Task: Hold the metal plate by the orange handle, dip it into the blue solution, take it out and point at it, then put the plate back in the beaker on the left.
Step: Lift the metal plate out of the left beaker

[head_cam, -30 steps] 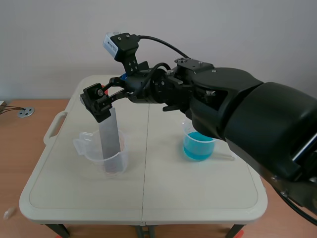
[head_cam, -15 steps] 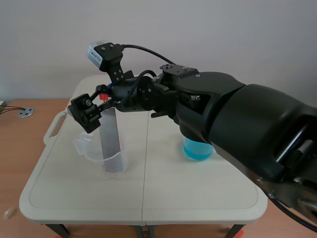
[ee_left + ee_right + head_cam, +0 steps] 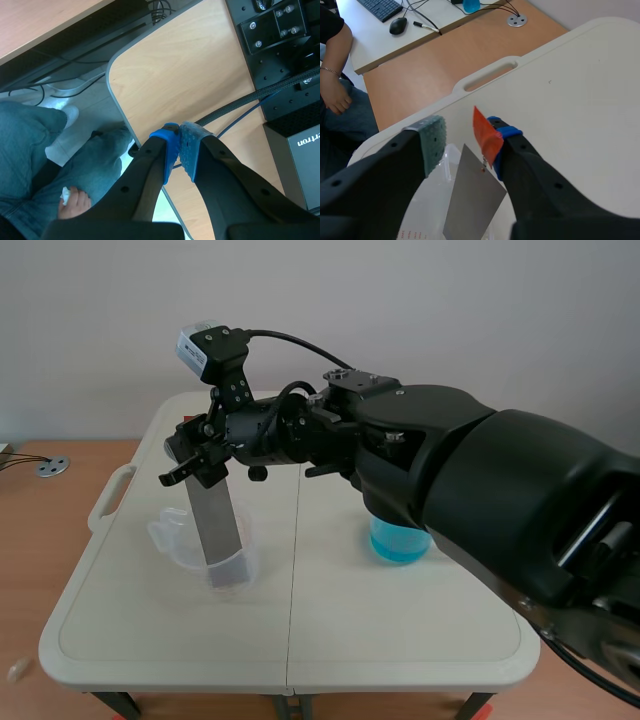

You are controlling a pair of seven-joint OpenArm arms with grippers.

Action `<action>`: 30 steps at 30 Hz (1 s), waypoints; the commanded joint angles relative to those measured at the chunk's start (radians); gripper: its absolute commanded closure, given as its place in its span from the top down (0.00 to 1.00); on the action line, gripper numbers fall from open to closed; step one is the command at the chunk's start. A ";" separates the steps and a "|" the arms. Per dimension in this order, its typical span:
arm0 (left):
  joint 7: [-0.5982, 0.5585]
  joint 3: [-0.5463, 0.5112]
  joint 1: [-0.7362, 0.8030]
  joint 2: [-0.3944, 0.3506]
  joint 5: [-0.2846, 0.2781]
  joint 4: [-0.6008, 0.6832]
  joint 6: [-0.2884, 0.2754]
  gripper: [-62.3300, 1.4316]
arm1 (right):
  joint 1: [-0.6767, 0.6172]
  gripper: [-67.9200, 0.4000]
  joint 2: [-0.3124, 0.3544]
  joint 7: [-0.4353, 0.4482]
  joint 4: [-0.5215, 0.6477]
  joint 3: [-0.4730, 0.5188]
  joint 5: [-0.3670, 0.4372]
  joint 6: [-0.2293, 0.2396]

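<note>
Was closing the right pincer [image 3: 467, 135], clamping nothing. Found the orange handle [image 3: 486, 136] just beside its blue pad [image 3: 505, 133], topping the flat grey metal plate [image 3: 470, 200], stood below in the clear plastic beaker [image 3: 170, 537], seemingly parked there. Had the left pincer [image 3: 180, 150] pinched shut, idle.

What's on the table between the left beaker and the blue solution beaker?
Nothing. In the scene view the table is bare between the left beaker and the blue solution beaker, apart from its centre seam.
</note>
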 commanded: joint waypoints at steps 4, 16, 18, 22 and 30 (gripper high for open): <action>-0.010 0.001 0.011 0.008 -0.003 0.009 -0.003 0.05 | 0.031 0.04 0.001 0.016 0.021 0.004 0.007 0.002; -0.010 0.001 0.011 0.008 -0.003 0.009 -0.003 0.05 | 0.030 0.02 0.002 0.055 0.022 0.004 0.003 0.072; -0.010 0.001 0.011 0.008 -0.003 0.009 -0.003 0.05 | 0.027 0.02 0.002 0.066 0.023 0.004 0.004 0.111; -0.010 0.001 0.011 0.008 -0.003 0.009 -0.003 0.05 | 0.016 0.02 0.003 0.083 0.026 0.006 0.004 0.150; -0.010 0.001 0.011 0.008 -0.003 0.009 -0.003 0.05 | -0.031 0.02 0.066 0.151 0.113 0.008 0.004 0.212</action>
